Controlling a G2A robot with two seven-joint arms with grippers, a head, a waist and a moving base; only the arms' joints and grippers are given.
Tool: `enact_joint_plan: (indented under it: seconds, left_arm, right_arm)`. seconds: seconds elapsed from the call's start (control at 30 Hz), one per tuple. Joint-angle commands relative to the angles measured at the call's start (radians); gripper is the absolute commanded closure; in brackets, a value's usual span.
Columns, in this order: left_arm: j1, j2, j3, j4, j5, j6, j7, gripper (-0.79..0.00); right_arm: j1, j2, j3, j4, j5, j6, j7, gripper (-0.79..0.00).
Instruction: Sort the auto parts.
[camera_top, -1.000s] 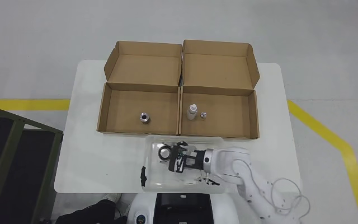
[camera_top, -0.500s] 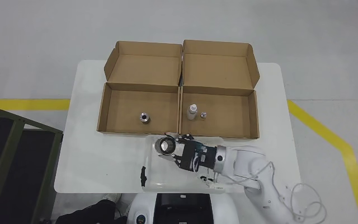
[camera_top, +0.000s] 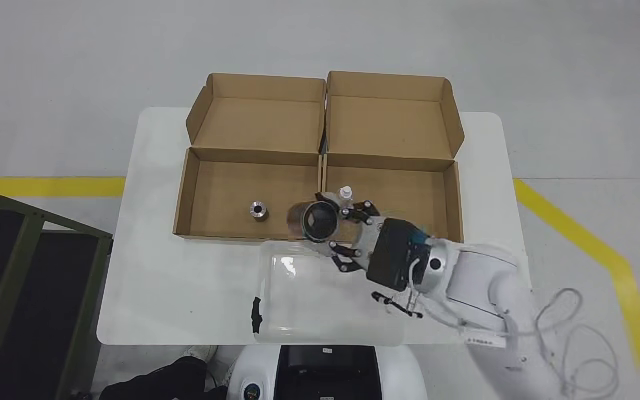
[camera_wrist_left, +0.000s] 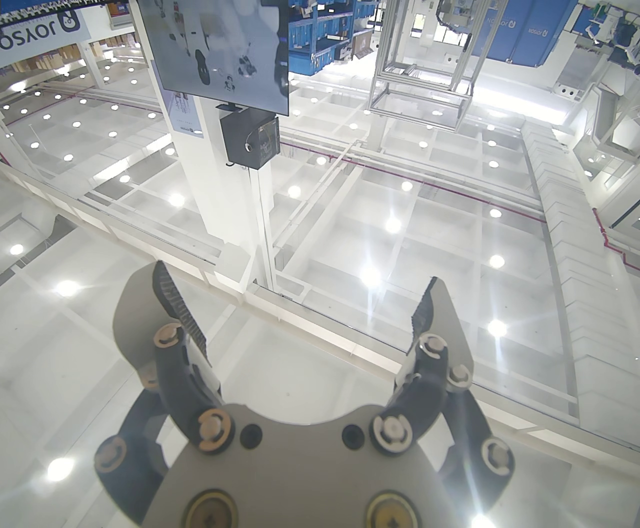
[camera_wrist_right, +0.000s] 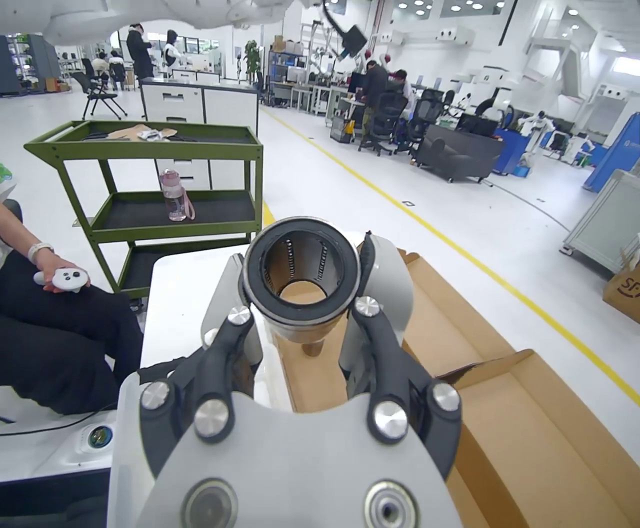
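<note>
Carrying step: right claw (camera_wrist_right: 304, 300) pinches a bearing sleeve (camera_top: 318, 218) over the table's (camera_top: 160, 260) middle; left claw (camera_wrist_left: 297, 280) is spread. Next, probably lower it into the box (camera_top: 215, 195) holding the metal bushing (camera_top: 259, 210) and release.

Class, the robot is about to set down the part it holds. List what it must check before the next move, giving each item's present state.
1. Grip: right gripper shut on the bearing, a finger on each side: ok.
2. Position: in the top view the bearing sits over the wall shared by the left box and the right box, centred over neither: not ok.
3. Room in left box: bare floor beside its one metal part: ok.
4. Room in right box: bare floor beyond the white part and small metal part: ok.
5. Which box suits the bearing: cannot tell.
6. Other arm: left gripper open, aimed at the ceiling: ok.
</note>
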Motion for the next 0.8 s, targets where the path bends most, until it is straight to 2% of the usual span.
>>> enact_joint_plan:
  seconds: [0.0,0.4,0.77]
  left_arm:
    - [0.000,0.000,0.000,0.000,0.000,0.000,0.000,-0.785]
    - [0.000,0.000,0.000,0.000,0.000,0.000,0.000,-0.785]
    - [0.000,0.000,0.000,0.000,0.000,0.000,0.000,-0.785]
  right_arm:
    - [0.018,0.001,0.022,-0.011,0.025,0.008,-0.018,0.000]
    - [0.030,0.003,0.065,-0.058,0.054,0.058,-0.101,0.000]
    - [0.029,0.006,0.055,-0.060,0.068,0.046,-0.138,0.000]
